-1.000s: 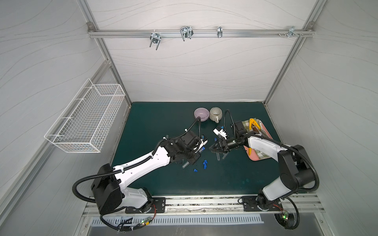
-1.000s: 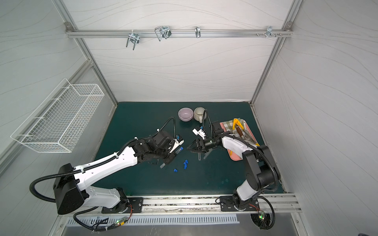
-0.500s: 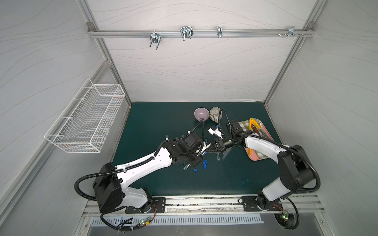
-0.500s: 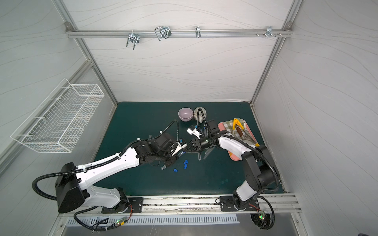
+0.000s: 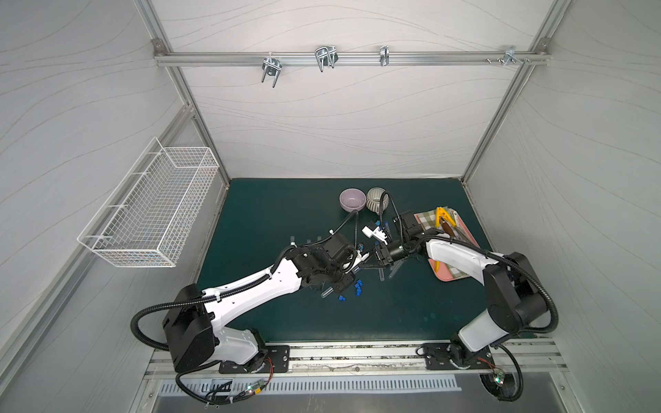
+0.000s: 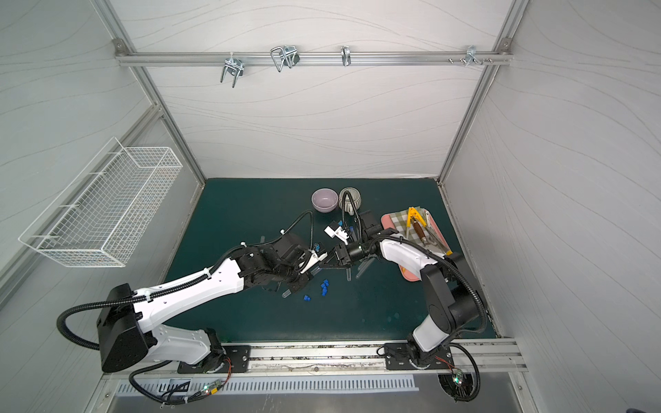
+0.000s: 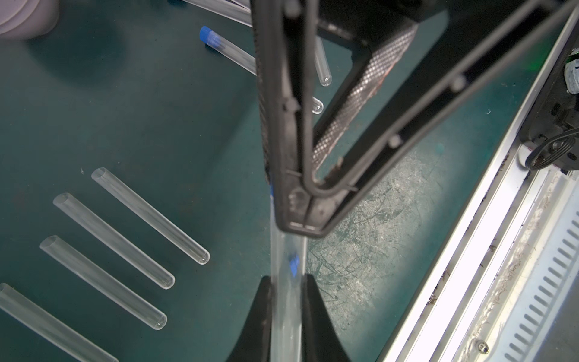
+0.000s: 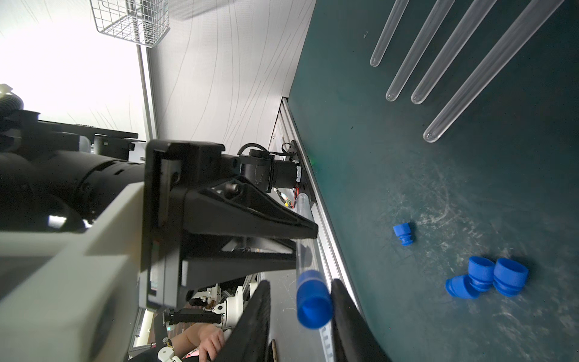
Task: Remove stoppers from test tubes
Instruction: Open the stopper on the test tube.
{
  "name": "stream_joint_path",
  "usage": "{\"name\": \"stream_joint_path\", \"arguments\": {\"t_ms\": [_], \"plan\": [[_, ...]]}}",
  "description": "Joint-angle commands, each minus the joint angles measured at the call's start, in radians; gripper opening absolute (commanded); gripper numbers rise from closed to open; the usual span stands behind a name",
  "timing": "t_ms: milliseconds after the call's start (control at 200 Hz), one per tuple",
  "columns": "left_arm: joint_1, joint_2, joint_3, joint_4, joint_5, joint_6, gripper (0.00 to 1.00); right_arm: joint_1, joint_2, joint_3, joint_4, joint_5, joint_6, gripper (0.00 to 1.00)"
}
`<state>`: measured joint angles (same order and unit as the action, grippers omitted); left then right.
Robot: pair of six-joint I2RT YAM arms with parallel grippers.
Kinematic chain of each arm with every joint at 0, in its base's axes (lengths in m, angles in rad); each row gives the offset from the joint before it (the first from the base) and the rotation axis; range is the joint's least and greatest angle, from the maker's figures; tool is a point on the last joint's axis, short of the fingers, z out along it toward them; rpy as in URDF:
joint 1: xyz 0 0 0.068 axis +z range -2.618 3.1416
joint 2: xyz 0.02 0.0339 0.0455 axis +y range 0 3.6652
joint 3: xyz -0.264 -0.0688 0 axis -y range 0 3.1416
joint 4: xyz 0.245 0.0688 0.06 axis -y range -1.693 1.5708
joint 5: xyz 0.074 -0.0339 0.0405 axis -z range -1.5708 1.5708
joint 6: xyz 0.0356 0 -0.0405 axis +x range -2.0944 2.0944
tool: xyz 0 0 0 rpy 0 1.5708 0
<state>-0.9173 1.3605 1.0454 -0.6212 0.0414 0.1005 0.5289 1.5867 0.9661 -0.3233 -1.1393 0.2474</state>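
Observation:
My left gripper (image 7: 286,279) is shut on a clear test tube (image 7: 286,250) and holds it above the mat in mid-table, where both top views show this gripper (image 5: 354,262) (image 6: 313,260). The tube's blue stopper (image 8: 313,301) sits between the jaws of my right gripper (image 8: 300,282). One finger touches it and a gap shows at the other, so the right gripper is open. Several open tubes (image 7: 150,216) lie in a row on the mat. More than one stoppered tube (image 7: 228,47) lies farther back. Loose stoppers (image 8: 488,277) (image 5: 357,288) lie below the grippers.
A lilac bowl (image 5: 352,199) and a striped cup (image 5: 378,198) stand at the back. A pink tray (image 5: 441,275) with a checked cloth and yellow-handled tools lies on the right. A wire basket (image 5: 150,207) hangs on the left wall. The metal rail (image 5: 357,352) runs along the front.
My right gripper has moved left to the held tube's end, and its jaws have narrowed around the stopper. The left arm has shifted slightly right with the tube.

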Motion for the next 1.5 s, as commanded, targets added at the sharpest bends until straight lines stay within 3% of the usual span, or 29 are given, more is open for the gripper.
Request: {"name": "stream_joint_path", "arguments": {"t_ms": [0, 135, 585, 1331, 1496], "plan": [[-0.004, 0.012, 0.002, 0.029, -0.005, 0.018, 0.02, 0.011, 0.007, 0.011, -0.022, -0.019, -0.036, 0.29], [-0.002, 0.011, 0.000, 0.030, -0.010, 0.018, 0.02, 0.014, 0.012, 0.011, -0.021, -0.018, -0.036, 0.18], [-0.003, 0.014, -0.003, 0.034, -0.017, 0.016, 0.02, 0.018, 0.012, 0.016, -0.046, -0.007, -0.058, 0.03], [-0.004, 0.031, -0.004, 0.009, -0.064, 0.028, 0.02, -0.071, -0.013, 0.073, -0.235, 0.205, -0.165, 0.00], [-0.006, 0.040, -0.004, 0.001, -0.077, 0.031, 0.01, -0.082, -0.023, 0.077, -0.230, 0.206, -0.160, 0.00]]}}
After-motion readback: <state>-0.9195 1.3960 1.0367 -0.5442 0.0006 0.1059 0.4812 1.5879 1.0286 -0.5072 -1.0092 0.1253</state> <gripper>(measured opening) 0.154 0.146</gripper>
